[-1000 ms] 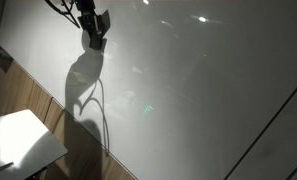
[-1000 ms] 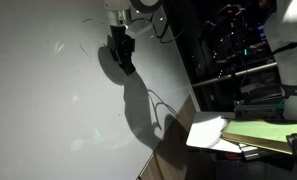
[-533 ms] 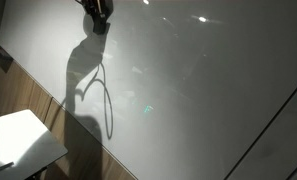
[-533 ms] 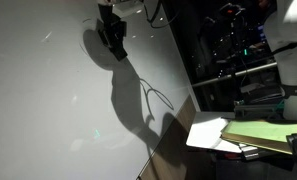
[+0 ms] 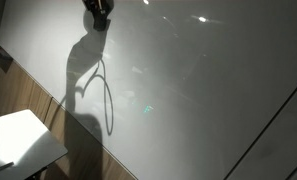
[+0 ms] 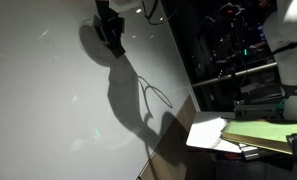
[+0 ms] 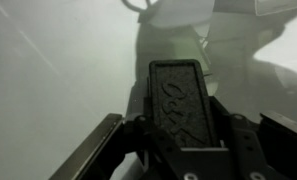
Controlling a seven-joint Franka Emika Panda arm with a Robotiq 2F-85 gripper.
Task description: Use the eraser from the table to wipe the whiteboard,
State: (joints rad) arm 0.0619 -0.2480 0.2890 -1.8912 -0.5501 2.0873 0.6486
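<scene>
My gripper is high on the whiteboard, at the top edge in both exterior views; it also shows in an exterior view. In the wrist view the gripper is shut on the eraser, a dark flat oblong block with a textured face, held against the pale board. The arm's shadow falls down the board below it. The white table stands low at the board's foot. A small green mark shows on the board.
Wood-grain panelling runs below the board. A small dark item is fixed at the board's edge. In an exterior view a white tabletop with stacked items and dark equipment racks stand beside the board.
The gripper with the eraser moved up the board over the last second, from just below the top to the top edge. Since half a second ago it has barely shifted.
</scene>
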